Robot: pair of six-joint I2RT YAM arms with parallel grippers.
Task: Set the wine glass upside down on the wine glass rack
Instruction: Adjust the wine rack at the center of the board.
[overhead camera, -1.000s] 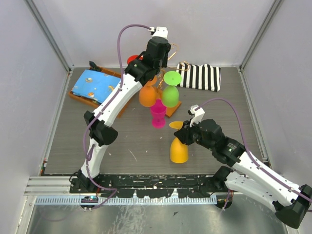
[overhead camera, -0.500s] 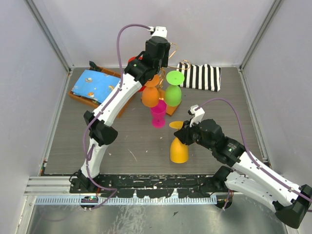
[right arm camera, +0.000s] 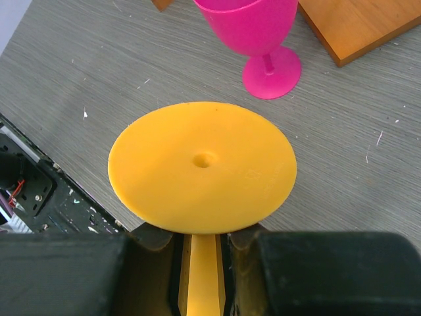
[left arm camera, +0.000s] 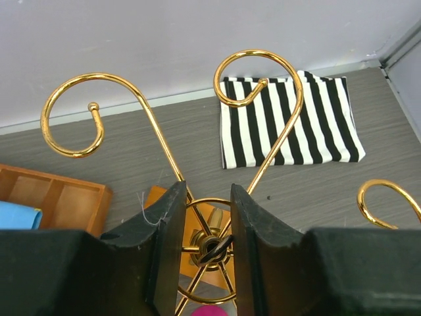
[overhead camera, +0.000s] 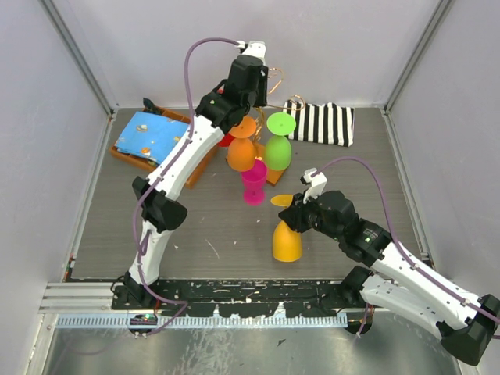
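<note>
My right gripper (right arm camera: 204, 247) is shut on the stem of a yellow wine glass (right arm camera: 202, 166), which hangs upside down with its round foot on top. In the top view this yellow wine glass (overhead camera: 287, 239) is low over the table's middle, in front of the wine glass rack (overhead camera: 275, 175). An orange glass (overhead camera: 241, 153) and a green glass (overhead camera: 274, 150) hang upside down on the rack. My left gripper (left arm camera: 207, 197) is open right above the rack's gold hub, with the scroll arms (left arm camera: 256, 51) spreading out beyond it and nothing between the jaws.
A pink glass (overhead camera: 253, 181) stands upright just in front of the rack, close to the yellow one. A wooden tray with blue cloth (overhead camera: 148, 134) lies at the back left. A striped cloth (overhead camera: 320, 123) lies at the back right. Walls close in on three sides.
The orange glass has shifted slightly right and now hangs free on the rack. My left gripper has stayed at about the same height over the rack. The right arm has stayed still.
</note>
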